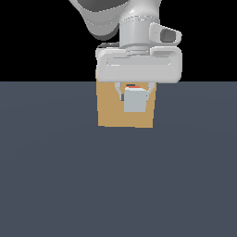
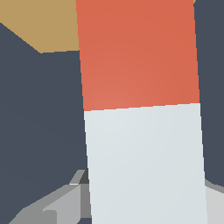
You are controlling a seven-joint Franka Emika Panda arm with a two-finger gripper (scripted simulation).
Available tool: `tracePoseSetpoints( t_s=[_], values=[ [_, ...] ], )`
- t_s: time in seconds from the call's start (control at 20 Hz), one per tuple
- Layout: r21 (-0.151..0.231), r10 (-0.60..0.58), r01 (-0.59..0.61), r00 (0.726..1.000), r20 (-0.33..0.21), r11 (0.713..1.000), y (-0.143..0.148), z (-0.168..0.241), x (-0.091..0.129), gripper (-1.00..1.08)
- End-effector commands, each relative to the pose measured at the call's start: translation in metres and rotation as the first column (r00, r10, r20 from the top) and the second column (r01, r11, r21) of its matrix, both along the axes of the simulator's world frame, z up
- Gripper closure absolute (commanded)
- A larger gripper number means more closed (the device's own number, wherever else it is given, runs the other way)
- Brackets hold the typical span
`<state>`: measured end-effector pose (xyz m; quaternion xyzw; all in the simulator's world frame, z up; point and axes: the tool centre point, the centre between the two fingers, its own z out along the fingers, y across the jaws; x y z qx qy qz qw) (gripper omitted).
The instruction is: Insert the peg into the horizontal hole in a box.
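The peg (image 1: 135, 102) is seen end-on in the exterior view, its pale grey-white end facing the camera and a sliver of red at its top edge. My gripper (image 1: 135, 94) is shut on the peg and holds it level in front of the tan box (image 1: 109, 111), above the floor. In the wrist view the peg (image 2: 144, 157) runs away from the fingers (image 2: 65, 203), with its red-orange end (image 2: 138, 52) reaching toward the box (image 2: 43, 26). The hole is mostly hidden behind the peg and the gripper.
The dark grey-blue floor (image 1: 115, 185) spreads around the box. Nothing else stands on it.
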<state>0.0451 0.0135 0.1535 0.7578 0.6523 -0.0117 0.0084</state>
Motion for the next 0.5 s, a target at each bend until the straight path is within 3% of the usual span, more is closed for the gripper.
tracePoseSetpoints(
  t_s=[0.0,0.25,0.45],
  values=[
    [0.028,0.072,-0.072,0.997,0.009,0.997,0.080,0.002,0.001,1.08],
    [0.028,0.072,-0.072,0.997,0.010,0.997,0.109,0.003,0.004,1.08],
    [0.028,0.072,-0.072,0.997,0.010,0.997,0.116,0.003,0.005,1.08]
  ],
)
